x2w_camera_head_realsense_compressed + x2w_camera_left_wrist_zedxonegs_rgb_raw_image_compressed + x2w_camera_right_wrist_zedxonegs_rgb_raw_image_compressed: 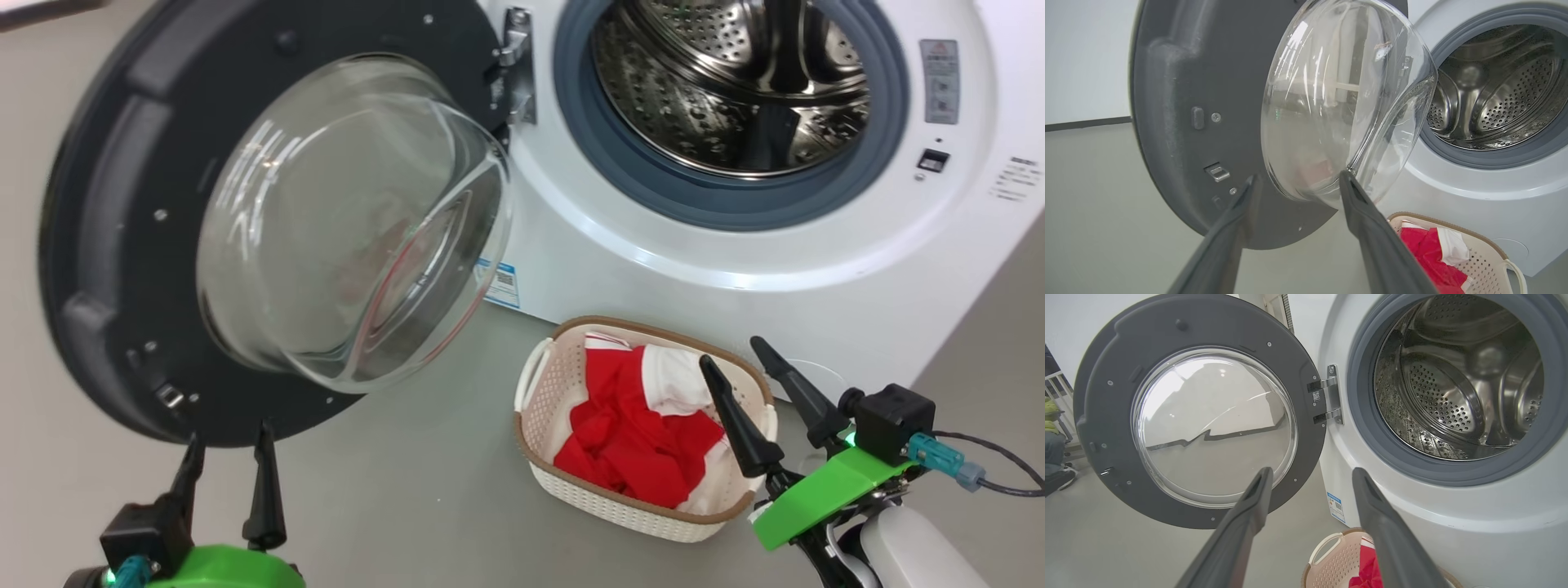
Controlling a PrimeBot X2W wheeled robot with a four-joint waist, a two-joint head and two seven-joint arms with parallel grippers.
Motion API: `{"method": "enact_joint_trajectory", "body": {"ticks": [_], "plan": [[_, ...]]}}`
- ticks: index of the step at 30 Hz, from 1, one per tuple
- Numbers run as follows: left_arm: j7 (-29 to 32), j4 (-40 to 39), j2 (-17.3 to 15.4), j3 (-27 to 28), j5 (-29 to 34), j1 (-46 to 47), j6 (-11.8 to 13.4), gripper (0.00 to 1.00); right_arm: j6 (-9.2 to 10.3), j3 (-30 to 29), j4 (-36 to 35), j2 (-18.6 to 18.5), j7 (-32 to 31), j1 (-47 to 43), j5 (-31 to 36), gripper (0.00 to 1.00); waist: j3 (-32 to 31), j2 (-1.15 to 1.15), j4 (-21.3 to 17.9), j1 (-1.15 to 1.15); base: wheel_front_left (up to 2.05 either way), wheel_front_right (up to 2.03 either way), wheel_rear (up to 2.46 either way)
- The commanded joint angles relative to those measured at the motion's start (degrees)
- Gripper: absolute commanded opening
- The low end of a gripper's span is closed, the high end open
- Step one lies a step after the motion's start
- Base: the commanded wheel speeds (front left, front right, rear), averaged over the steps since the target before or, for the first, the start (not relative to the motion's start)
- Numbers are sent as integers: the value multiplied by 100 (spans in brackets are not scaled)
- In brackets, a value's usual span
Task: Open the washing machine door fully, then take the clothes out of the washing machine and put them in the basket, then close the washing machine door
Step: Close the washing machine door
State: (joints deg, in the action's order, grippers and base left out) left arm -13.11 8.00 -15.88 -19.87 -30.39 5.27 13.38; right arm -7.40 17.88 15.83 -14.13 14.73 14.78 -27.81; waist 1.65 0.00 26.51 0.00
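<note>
Now | door [98, 245] open | clothes [629, 433] in basket [612, 506] | left tool [229, 433], right tool [731, 351] wide (both empty)

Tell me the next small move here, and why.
Probably bring the left gripper to the washing machine door and begin swinging it shut: the drum looks empty, the clothes lie in the basket, and that open gripper sits nearest the door's lower edge.

The left gripper [229, 434] stands at the lower left of the head view, its two dark fingers pointing upward and spread wide, holding nothing, above its green wrist mount [224, 570]. The right gripper [730, 351], at the lower right, is equally spread and empty, fingers slanting up and leftward from a green bracket [824, 490] over the pale forearm [906, 555].
</note>
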Motion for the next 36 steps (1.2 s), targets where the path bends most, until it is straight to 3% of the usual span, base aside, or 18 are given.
{"method": "enact_joint_trajectory", "body": {"ticks": [1,12,36], "plan": [[0,-166,-173,205,34,58,58,100,-9,120,-114,-5,27,-73,-44,100,-42,0,166,0,0,0,0],[-19,-370,-244,314,7,-127,217,100,-9,375,-39,-4,27,75,-95,100,-62,0,295,0,0,0,0],[-21,-549,-409,442,-96,-148,257,100,-9,447,-4,-68,27,148,-156,100,33,0,317,0,0,0,0]]}}
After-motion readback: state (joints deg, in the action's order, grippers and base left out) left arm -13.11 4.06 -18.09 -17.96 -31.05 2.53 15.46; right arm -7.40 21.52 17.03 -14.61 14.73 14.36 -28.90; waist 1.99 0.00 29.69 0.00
